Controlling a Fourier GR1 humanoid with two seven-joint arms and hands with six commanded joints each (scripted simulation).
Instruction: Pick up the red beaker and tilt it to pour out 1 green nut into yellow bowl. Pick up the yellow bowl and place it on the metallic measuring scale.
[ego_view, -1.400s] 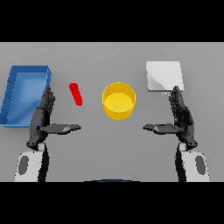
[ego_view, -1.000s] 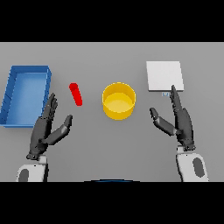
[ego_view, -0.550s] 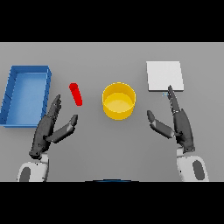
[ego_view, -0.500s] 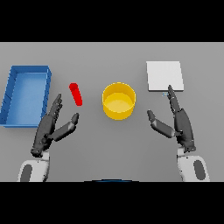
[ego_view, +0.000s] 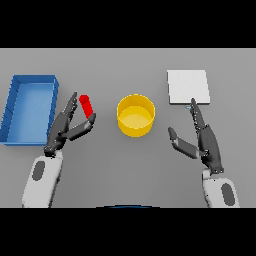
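Hiding part of the red beaker (ego_view: 87, 106), the left hand (ego_view: 64, 127) is reaching in from the lower left, so only the beaker's upper length and top end are showing between the straight fingers and the thumb. Whether any finger is actually touching the beaker cannot be told from this view, and no green nut can be made out in or near it. The left hand is standing open, its fingers stretched up and to the right along the beaker's left side and the thumb pointing toward its lower end, with nothing curled round it.

The right hand (ego_view: 206, 142) is hovering on the other side of the table, also open: fingers straight and pointing up toward the metallic measuring scale (ego_view: 188, 87), thumb held out to the left. Its fingertips are lying just below the scale's near edge, partly covering a small mark there that is too small to read.

The yellow bowl (ego_view: 135, 115) is sitting upright on the grey table (ego_view: 125, 170) between the two hands, apart from both, with the beaker to its left and the scale up to its right. Its inside is looking plain yellow.

A blue tray (ego_view: 13, 99) is lying at the far left, just beside the left hand's fingers, with its outer corner being cut off by the edge of the view.
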